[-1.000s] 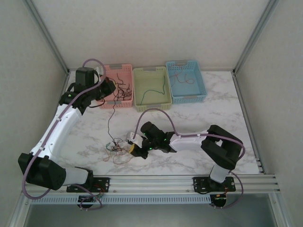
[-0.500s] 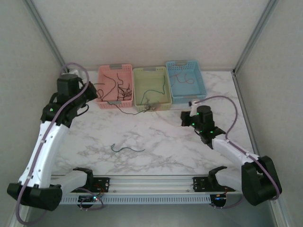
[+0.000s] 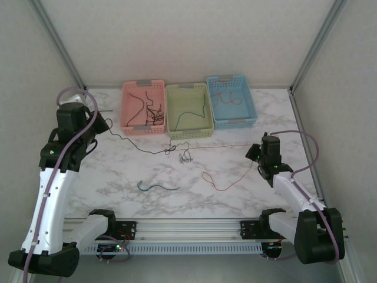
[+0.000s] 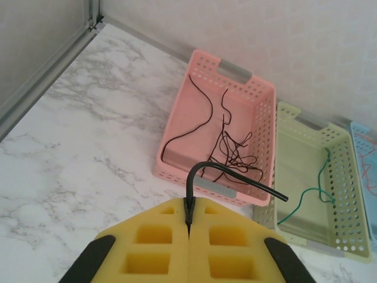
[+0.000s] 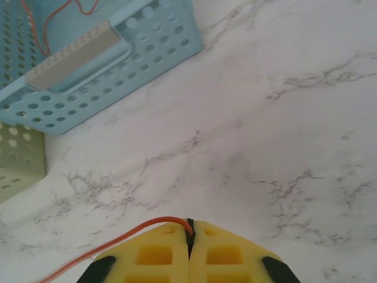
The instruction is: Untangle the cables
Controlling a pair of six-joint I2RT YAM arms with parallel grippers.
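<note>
Top external view: left gripper (image 3: 99,122) pinches the black wire (image 3: 131,141), right gripper (image 3: 257,152) pinches the orange wire (image 3: 227,145), both strung sideways across the table (image 3: 112,177), their knot (image 3: 185,155) midway between the arms, just before the green basket (image 3: 189,134).

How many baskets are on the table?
3: a pink basket on the left, a green basket in the middle, and a blue basket on the right, side by side at the back.

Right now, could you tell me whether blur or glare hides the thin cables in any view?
Top external: even light, no glare, but the orange-red cable looks faint on the marble table; left wrist: black cable crisp; right wrist: sharp too.
</note>
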